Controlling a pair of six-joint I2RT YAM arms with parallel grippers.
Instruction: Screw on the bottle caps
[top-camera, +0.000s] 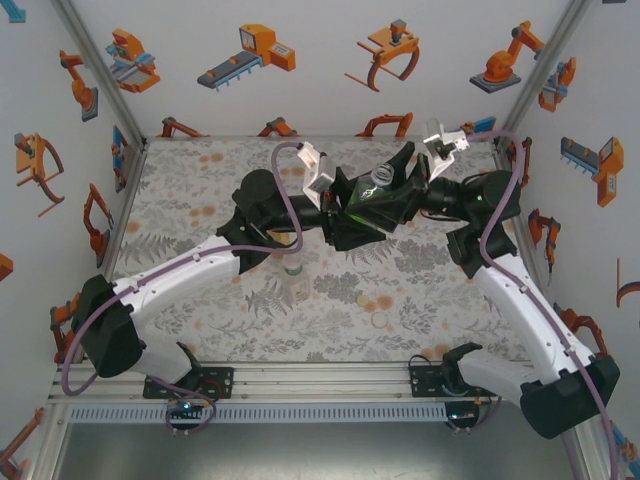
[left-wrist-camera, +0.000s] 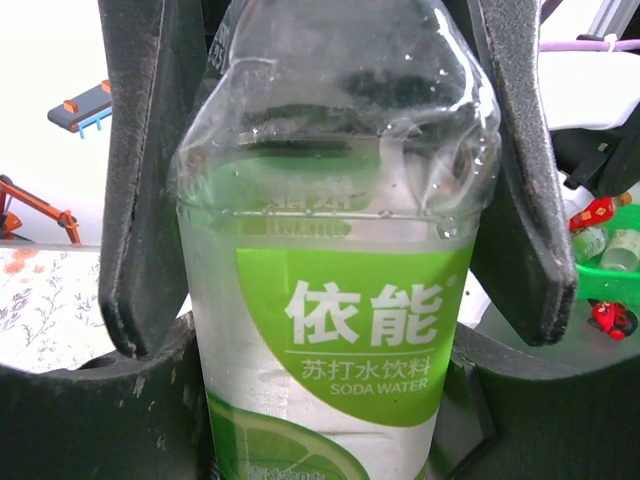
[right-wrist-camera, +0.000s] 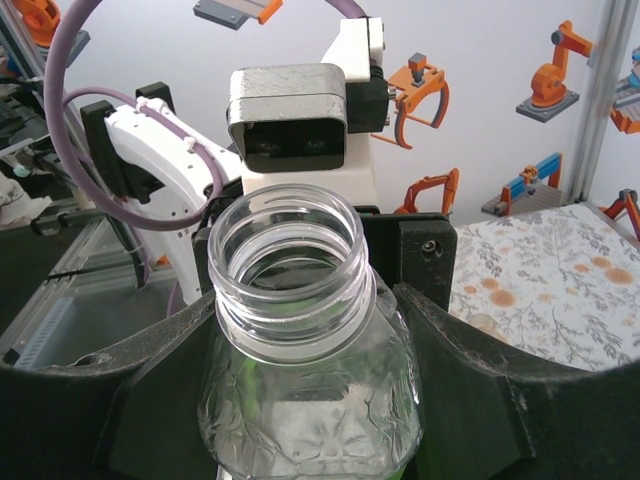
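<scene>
A clear bottle (top-camera: 381, 179) with a green soda-water label (left-wrist-camera: 350, 320) is held up over the back middle of the table, its threaded neck (right-wrist-camera: 290, 265) open and bearing no cap. My left gripper (left-wrist-camera: 330, 200) is shut on its body, one dark finger (left-wrist-camera: 140, 200) pressed against each side. My right gripper (right-wrist-camera: 310, 400) is shut on the same bottle just under the shoulder. The two grippers meet there, left (top-camera: 345, 205) and right (top-camera: 405, 190). Two small pale bottle caps (top-camera: 366, 299) (top-camera: 381, 321) lie on the table nearer the front. A slim bottle (top-camera: 292, 268) stands under the left arm.
The floral table mat (top-camera: 200, 200) is walled in by white panels with orange robot pictures and by metal corner posts (top-camera: 100, 60). In the left wrist view a green basket (left-wrist-camera: 612, 275) with small items sits off to the right.
</scene>
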